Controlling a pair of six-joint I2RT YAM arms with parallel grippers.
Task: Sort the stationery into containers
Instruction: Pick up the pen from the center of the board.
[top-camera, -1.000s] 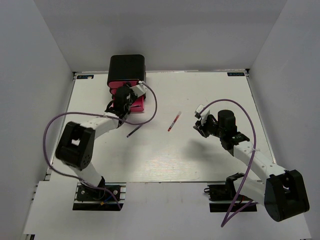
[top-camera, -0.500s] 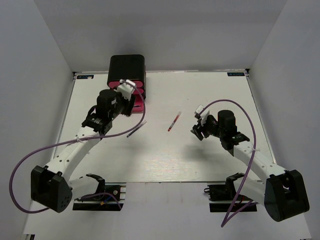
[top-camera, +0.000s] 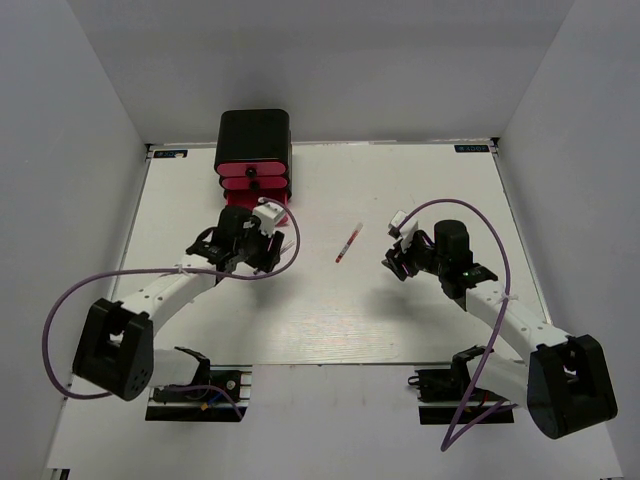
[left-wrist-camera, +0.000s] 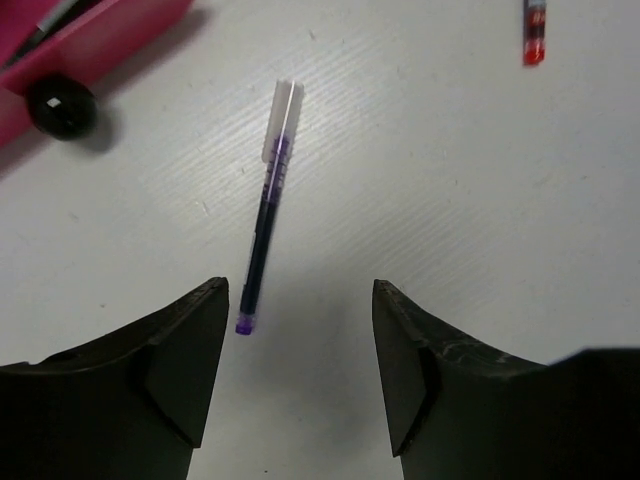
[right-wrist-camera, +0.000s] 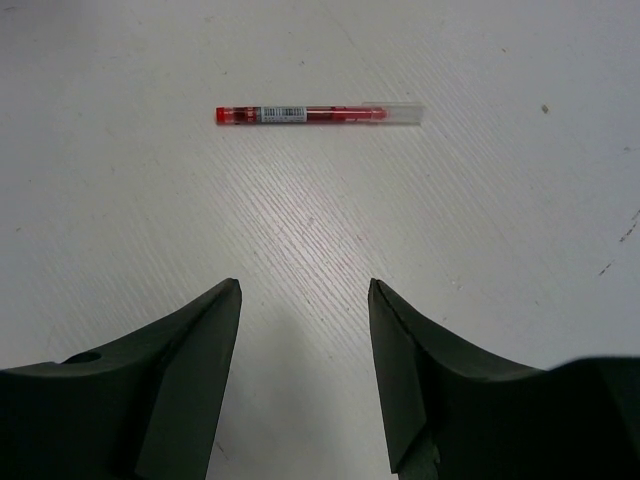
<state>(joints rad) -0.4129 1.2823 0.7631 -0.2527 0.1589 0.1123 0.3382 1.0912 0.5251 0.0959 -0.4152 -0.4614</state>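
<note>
Two pens loose on table (top-camera: 400, 320); both pairs of fingers apart, empty.
At 12 o'clock of left fingers (left-wrist-camera: 190, 350), dark pen (left-wrist-camera: 268, 215); at 12 o'clock of right fingers (right-wrist-camera: 190, 370), red pen (right-wrist-camera: 318, 114), lying crosswise: best turn wrist before closing.

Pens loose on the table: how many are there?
2. A purple pen lies just ahead of the left gripper; a red pen lies ahead of the right gripper. The drawers may hide more.

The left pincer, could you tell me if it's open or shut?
Open: left pincer spread wide, holding nothing; dark pen lies ahead.
</note>
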